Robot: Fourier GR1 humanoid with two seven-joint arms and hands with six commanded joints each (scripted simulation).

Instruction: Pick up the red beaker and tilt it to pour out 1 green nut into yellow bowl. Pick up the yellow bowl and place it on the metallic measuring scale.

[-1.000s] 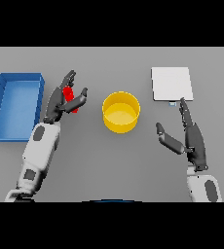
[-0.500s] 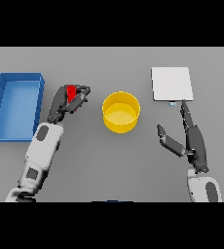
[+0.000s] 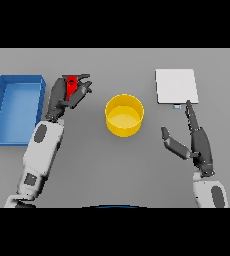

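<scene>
— The red beaker (image 3: 71,85), where was it?
— Clasped in the curled fingers of the left hand (image 3: 67,95), between the blue tray (image 3: 2,107) and the yellow bowl (image 3: 124,116) on the grey desk (image 3: 117,170).
— And the right hand (image 3: 197,142)?
— Fingers straight and relaxed, holding nothing, just below the scale (image 3: 176,86).

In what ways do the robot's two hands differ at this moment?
The left hand has its fingers curled round the red beaker; the right hand holds nothing, with straight fingers and the thumb spread. The left hand is beside the blue bin; the right hand is just below the metallic measuring scale. Both are dark and flank the yellow bowl.
</scene>
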